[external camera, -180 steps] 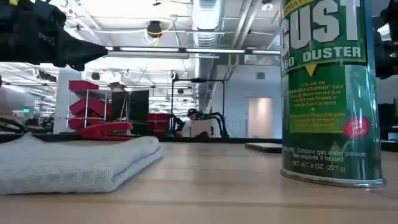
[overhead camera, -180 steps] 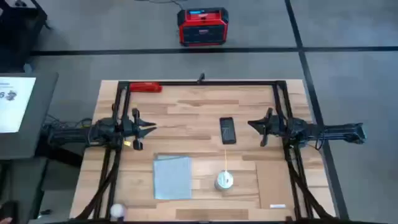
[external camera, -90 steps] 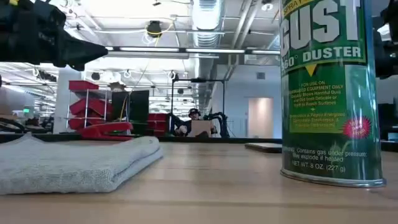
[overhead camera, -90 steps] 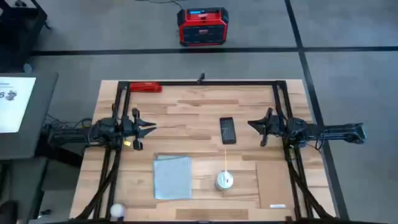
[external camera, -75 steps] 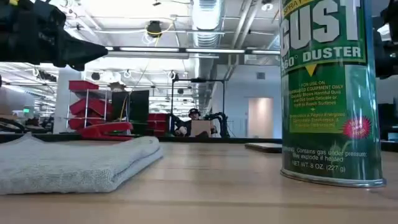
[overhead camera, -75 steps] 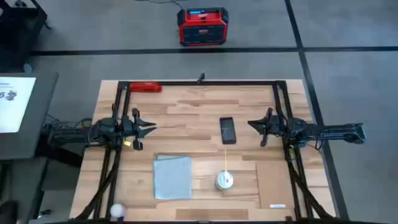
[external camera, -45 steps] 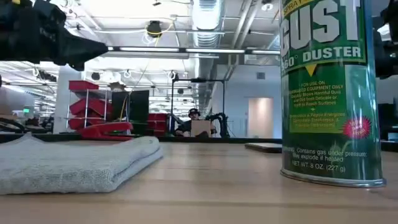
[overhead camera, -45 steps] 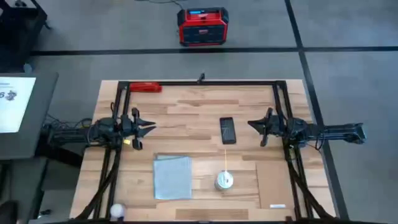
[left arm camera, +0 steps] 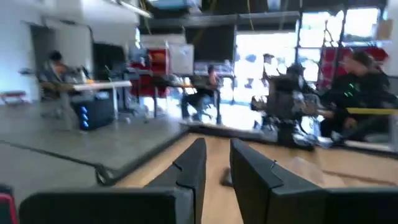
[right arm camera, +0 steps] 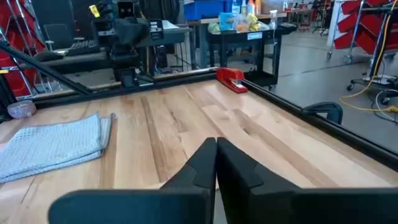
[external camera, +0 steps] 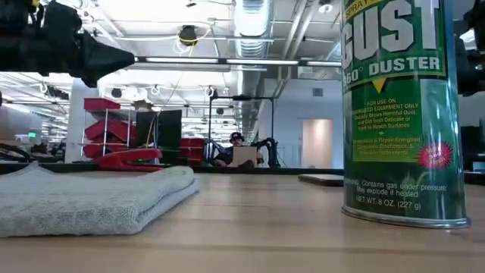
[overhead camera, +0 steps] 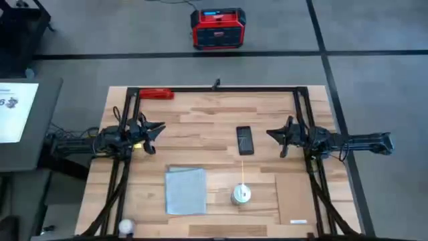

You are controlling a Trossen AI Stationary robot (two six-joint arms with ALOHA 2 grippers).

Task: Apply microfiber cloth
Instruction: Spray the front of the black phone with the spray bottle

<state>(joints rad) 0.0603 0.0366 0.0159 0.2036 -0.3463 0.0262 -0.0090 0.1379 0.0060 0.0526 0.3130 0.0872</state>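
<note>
Cloth (overhead camera: 185, 191) lay folded on desk (overhead camera: 200, 120), untouched. Left gripper (overhead camera: 152, 130) hovered well apart, jaws slightly spread. Right gripper (overhead camera: 275, 139) waited beside phone (overhead camera: 245, 140), jaws pressed together.

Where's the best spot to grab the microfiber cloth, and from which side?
Likely the microfiber cloth's far left corner, from above with the left gripper, the nearer one. It lies folded flat on the table, so pinch down through the layers.

grey floor (overhead camera: 374, 40) crossed by dark lines, a red box (overhead camera: 217, 28) standing on it. beyond the wooden tabletop (external camera: 288, 227): red shelving (external camera: 106, 125), bright ceiling lights (external camera: 174, 9), a seated person (external camera: 236, 150).
</note>
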